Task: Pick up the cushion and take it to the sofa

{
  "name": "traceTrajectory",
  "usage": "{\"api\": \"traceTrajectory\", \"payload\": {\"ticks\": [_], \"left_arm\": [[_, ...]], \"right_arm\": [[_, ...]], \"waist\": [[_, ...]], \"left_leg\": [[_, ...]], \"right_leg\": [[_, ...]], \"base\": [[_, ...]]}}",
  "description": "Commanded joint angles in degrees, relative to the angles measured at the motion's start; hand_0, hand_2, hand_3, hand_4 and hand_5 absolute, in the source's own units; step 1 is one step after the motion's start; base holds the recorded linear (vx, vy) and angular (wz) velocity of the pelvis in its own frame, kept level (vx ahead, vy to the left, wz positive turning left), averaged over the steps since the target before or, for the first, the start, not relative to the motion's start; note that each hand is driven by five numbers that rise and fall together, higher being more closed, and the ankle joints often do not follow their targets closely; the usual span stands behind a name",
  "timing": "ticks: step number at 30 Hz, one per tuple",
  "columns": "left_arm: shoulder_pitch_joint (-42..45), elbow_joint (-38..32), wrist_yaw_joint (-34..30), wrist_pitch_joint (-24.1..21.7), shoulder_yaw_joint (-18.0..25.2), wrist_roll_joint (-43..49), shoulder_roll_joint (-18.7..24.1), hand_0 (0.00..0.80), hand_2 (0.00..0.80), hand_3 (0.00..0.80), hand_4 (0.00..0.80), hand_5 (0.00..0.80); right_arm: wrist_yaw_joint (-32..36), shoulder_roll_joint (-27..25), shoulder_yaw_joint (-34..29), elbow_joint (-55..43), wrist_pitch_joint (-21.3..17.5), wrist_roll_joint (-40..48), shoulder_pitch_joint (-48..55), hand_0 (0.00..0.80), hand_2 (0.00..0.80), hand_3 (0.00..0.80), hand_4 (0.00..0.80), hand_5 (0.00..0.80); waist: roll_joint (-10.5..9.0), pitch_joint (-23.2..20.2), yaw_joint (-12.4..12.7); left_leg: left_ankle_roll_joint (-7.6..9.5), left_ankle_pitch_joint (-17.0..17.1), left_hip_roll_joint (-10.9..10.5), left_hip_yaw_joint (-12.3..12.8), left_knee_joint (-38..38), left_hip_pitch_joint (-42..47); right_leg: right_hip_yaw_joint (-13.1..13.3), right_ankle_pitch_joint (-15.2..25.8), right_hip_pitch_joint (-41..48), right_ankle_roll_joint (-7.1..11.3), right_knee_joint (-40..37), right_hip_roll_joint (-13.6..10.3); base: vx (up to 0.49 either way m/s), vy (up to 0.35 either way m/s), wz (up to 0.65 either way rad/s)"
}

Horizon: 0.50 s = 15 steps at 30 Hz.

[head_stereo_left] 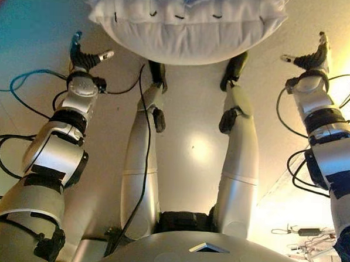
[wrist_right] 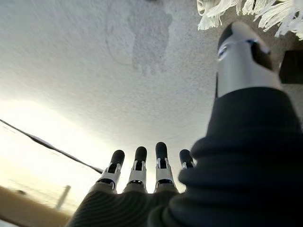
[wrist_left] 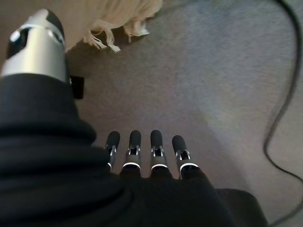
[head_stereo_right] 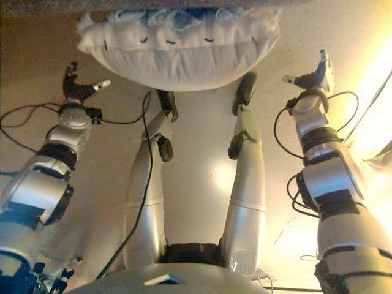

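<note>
A white cushion with a fringed edge and dark stitches lies on the floor ahead of me, at the top middle of the eye views. My left hand hangs open and empty to the cushion's left, apart from it. My right hand hangs open and empty to its right, also apart. In the left wrist view the straight fingers point at carpet, with the cushion's fringe beyond. In the right wrist view the fingers are straight, with fringe at a corner.
The floor is grey carpet. A black cable hangs from my left arm. Some cables and a small device lie at the lower right. No sofa shows.
</note>
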Motion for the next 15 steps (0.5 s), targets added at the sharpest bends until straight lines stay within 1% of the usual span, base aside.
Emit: {"api": "traceTrajectory", "payload": {"ticks": [1, 2, 4, 7, 10, 14, 15], "left_arm": [[0.4, -1.2, 3.05, -2.16, 2.47, -1.62, 0.81, 0.0, 0.0, 0.0, 0.0, 0.0], [0.1, -1.92, 3.14, -1.81, 2.4, -1.29, 1.51, 0.0, 0.0, 0.0, 0.0, 0.0], [-1.46, -4.54, 2.22, -0.35, 2.11, 0.05, 5.26, 0.0, 0.0, 0.0, 0.0, 0.0], [-3.82, -5.4, -0.41, -0.26, 1.23, 0.85, 8.34, 0.0, 0.0, 0.0, 0.0, 0.0], [-6.99, -5.58, -3.1, -1.21, -0.23, 0.57, 9.37, 0.0, 0.0, 0.0, 0.0, 0.0], [-10.19, -6.48, -4.72, -2.17, -2.66, 0.98, 8.98, 0.0, 0.0, 0.0, 0.0, 0.0], [-11.06, -6.71, -5.13, -2.73, -3.56, 1.2, 8.79, 0.0, 0.0, 0.0, 0.0, 0.0]], "right_arm": [[-2.03, -5.43, 4.06, -3.14, -4.54, -3.12, 1.29, 0.0, 0.0, 0.0, 0.0, 0.0], [-1.87, -6.34, 4.08, -4.41, -5.14, -2.99, 1.85, 0.0, 0.0, 0.0, 0.0, 0.0], [0.4, -11.04, 4.44, -9.52, -8.35, 0.32, 4.09, 0.0, 0.0, 0.0, 0.0, 0.0], [4.21, -14.26, 5.51, -12.82, -10.94, 2.52, 3.04, 0.0, 0.0, 0.0, 0.0, 0.0], [8.1, -14.68, 7.65, -14.54, -12.3, 3.0, 0.12, 0.0, 0.0, 0.0, 0.0, 0.0], [10.89, -13.83, 10.35, -16.29, -14.71, 3.63, -3.4, 0.0, 0.0, 0.0, 0.0, 0.0], [12.05, -13.5, 11.16, -16.41, -15.89, 4.02, -4.59, 0.0, 0.0, 0.0, 0.0, 0.0]], "waist": [[5.54, -0.31, -2.3], [5.3, -0.31, -2.36], [3.92, -0.31, -2.76], [3.22, -0.31, -2.95], [3.34, -0.31, -2.99], [3.58, -0.31, -2.93], [3.61, -0.31, -2.87]], "left_leg": [[-2.34, -2.55, 2.48, -3.32, 0.12, -2.58], [-2.3, -2.61, 2.55, -3.43, 0.33, -3.16], [-2.24, -2.82, 3.05, -3.68, 1.05, -5.72], [-2.32, -2.94, 3.3, -3.86, 0.93, -7.19], [-2.36, -2.87, 3.29, -3.89, 0.66, -8.38], [-2.59, -2.5, 3.18, -3.87, -0.14, -9.44], [-2.63, -2.32, 3.06, -3.98, -0.43, -9.65]], "right_leg": [[4.32, -4.87, -1.22, 4.55, 2.49, -1.04], [4.25, -4.83, -1.65, 4.65, 2.64, -1.11], [3.82, -4.7, -3.3, 5.07, 2.67, -1.34], [3.46, -4.82, -4.53, 5.22, 2.48, -1.44], [3.56, -4.98, -5.91, 5.24, 2.66, -1.45], [3.46, -4.78, -6.83, 5.47, 1.83, -1.61], [3.37, -4.66, -6.96, 5.55, 1.54, -1.62]], "base": [[0.0, 0.0, 0.0], [-0.01, -0.032, -0.04], [0.0, -0.065, -0.02], [0.012, -0.022, 0.04], [0.0, 0.0, 0.0], [0.0, 0.0, 0.0], [0.0, 0.0, 0.0]]}}
